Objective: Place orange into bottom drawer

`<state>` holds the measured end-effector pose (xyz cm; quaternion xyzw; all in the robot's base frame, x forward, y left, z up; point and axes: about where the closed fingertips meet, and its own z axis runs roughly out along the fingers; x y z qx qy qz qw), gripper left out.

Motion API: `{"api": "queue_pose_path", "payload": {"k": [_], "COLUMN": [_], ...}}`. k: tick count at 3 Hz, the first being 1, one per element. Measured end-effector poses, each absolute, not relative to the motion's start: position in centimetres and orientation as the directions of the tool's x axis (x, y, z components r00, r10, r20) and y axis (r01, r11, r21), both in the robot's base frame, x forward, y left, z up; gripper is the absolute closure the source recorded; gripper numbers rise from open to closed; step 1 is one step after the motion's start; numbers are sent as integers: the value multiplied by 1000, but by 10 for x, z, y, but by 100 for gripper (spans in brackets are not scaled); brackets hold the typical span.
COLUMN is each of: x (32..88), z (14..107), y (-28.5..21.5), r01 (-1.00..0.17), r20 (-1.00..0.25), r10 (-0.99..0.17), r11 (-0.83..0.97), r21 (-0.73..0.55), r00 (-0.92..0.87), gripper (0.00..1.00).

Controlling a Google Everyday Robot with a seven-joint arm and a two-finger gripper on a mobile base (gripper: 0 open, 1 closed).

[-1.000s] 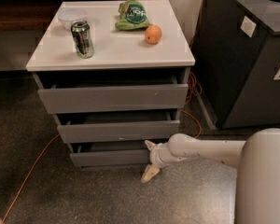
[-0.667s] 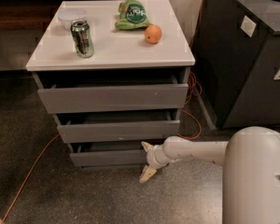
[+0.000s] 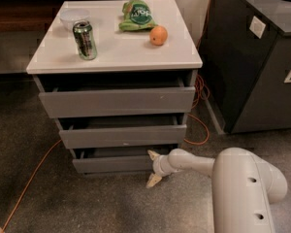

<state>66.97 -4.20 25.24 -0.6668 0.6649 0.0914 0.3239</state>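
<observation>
Speckled grey floor (image 3: 87,208) surrounds a white-topped counter (image 3: 136,57) fitted with three grey handleless drawers, seen from above and in front. The orange (image 3: 158,35) sits on the counter's right side, a little nearer the front edge than the back, just beside the near right corner of a green snack bag (image 3: 137,16). The bottom drawer (image 3: 114,164), the lowest and narrowest of the three, shows its flat front under a dark gap, with the middle drawer (image 3: 123,136) and the taller top drawer (image 3: 116,102) stacked above it. The orange is well apart from that bottom drawer, separated from it by the full height of the cabinet.

Low by the floor, the end effector (image 3: 153,167) is at the right end of the bottom drawer's front. Its two pale fingers are spread apart, one tip (image 3: 152,155) raised by the front's upper right corner and the other pointing down toward the floor. Whether the upper tip touches the drawer cannot be told. The white arm (image 3: 242,183) reaches in from the near right.

On the counter's left side stands a green drinks can (image 3: 85,40), with a shallow white bowl (image 3: 73,17) beyond it at the far left. An orange cable (image 3: 29,183) trails across the floor at left, and a dark bin (image 3: 252,67) stands to the right.
</observation>
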Motion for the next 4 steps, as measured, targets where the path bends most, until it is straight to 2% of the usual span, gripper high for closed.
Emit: {"api": "queue_pose_path", "payload": {"k": [1, 2, 4], "x": [670, 668, 697], "z": [252, 240, 212], "y": [-42, -36, -38], "r01": [-946, -948, -946], "r20": [-551, -486, -479], "r10": [-829, -868, -872], "r11": [93, 59, 62], "r21": [-311, -312, -319], "r00": [99, 106, 104], "gripper": [0, 0, 0]}}
